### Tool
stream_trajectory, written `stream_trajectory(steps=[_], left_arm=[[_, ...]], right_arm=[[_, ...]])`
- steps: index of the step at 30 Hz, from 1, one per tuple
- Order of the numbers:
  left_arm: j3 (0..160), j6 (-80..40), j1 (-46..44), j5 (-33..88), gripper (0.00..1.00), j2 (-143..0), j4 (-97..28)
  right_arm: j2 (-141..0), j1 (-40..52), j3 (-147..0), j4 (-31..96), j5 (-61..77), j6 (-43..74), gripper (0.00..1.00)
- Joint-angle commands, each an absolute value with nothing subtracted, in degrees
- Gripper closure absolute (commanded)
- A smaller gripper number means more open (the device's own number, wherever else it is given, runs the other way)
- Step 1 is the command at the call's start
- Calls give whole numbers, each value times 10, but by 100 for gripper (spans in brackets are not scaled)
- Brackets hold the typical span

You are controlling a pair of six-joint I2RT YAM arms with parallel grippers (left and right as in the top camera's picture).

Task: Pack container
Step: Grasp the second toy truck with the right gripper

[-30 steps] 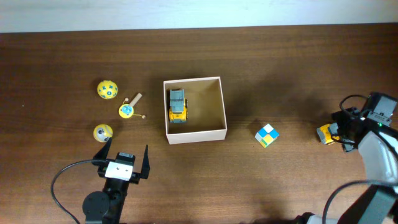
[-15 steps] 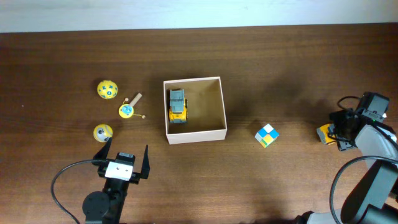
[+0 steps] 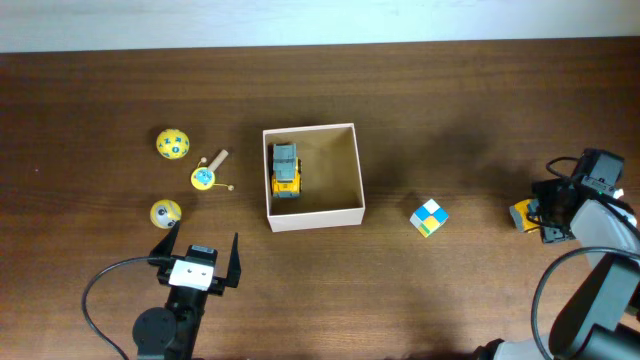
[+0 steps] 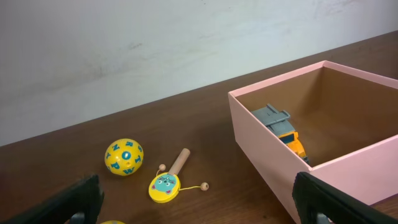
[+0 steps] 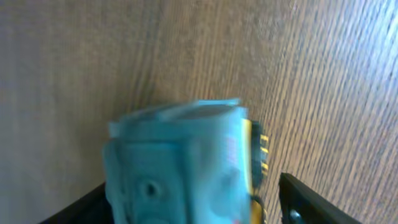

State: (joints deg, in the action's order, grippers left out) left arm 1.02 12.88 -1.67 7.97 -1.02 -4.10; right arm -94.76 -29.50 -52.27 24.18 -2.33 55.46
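The container, a square shallow box with pale walls and a tan floor, sits mid-table and holds a grey and yellow toy truck. The left wrist view shows the container at the right and the truck inside it. My left gripper is open and empty, in front of the container's left side. My right gripper is at the far right, open, its fingers on either side of a small yellow and blue toy. That toy is at the lower middle of the right wrist view, blurred.
A white, blue and yellow cube lies between the container and my right gripper. Left of the container lie a yellow ball, a yellow rattle drum with a wooden handle and a second yellow ball.
My right arm's wrist has shifted slightly, with the gripper staying at the small yellow and blue toy. My left arm and the other toys have not moved.
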Motion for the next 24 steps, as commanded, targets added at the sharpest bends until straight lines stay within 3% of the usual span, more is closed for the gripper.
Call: stream_trajectory(steps=[1,16,24], left_arm=[[7,138,-13,77,1,-10,-42],[7,138,-13,77,1,-10,-42],[7,138,-13,77,1,-10,-42]], right_arm=[[-971,-297,-520,246,-32,560,30],[-992,-296,-520,244,-20,527,33],[-992,-296,-520,265,-19,512,41]])
